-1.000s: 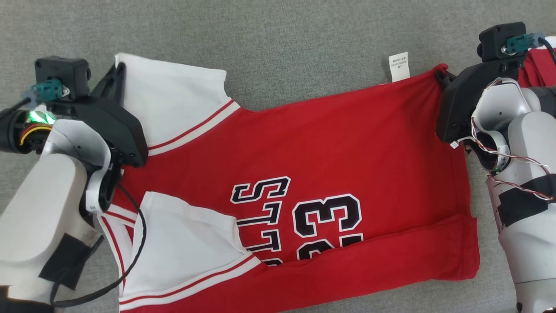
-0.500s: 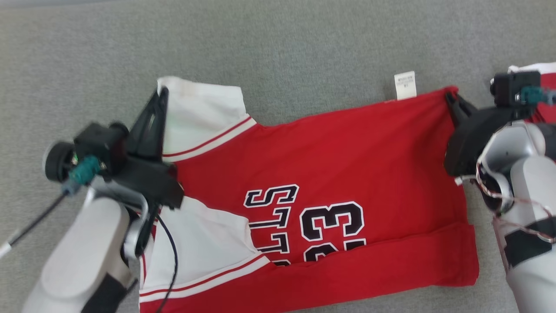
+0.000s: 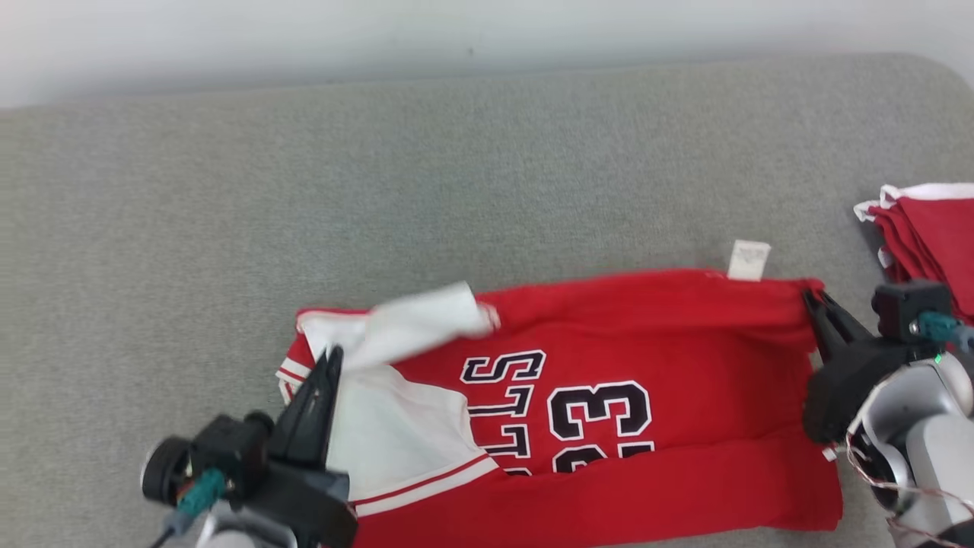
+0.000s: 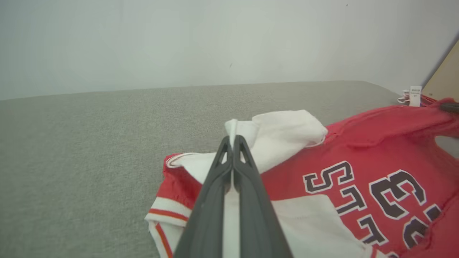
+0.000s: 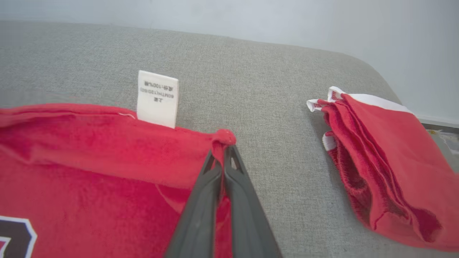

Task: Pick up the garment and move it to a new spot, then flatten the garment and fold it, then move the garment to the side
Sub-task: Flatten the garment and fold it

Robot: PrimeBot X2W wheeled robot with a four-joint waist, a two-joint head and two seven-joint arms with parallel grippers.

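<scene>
We hold the red shirt (image 3: pixel 609 396) with both hands. Our left gripper (image 3: pixel 333 352) is pinched tight on the white sleeve (image 3: pixel 426 323). Our right gripper (image 3: pixel 809 296) is pinched tight on the red corner by the little tag (image 3: pixel 749 260). The shirt lies near the front edge of the grey cushion (image 3: pixel 456 190). It looks soft, light and floppy, so we think it will sag. Corners and edges seem best to hold.

Head view: scene viewed from above, tilted forward and down; grey fabric surface (image 3: pixel 487 190) and pale wall (image 3: pixel 487 30) seen beyond both sets of jaws. Left wrist view: taken low and close along left gripper (image 4: pixel 232 138). Right wrist view: taken low and close along right gripper (image 5: pixel 224 147); folded red pile (image 5: pixel 380 161) seen right of jaws. Shared by all three views: garment (image 3: pixel 685 358), care label (image 3: pixel 748 260).
</scene>
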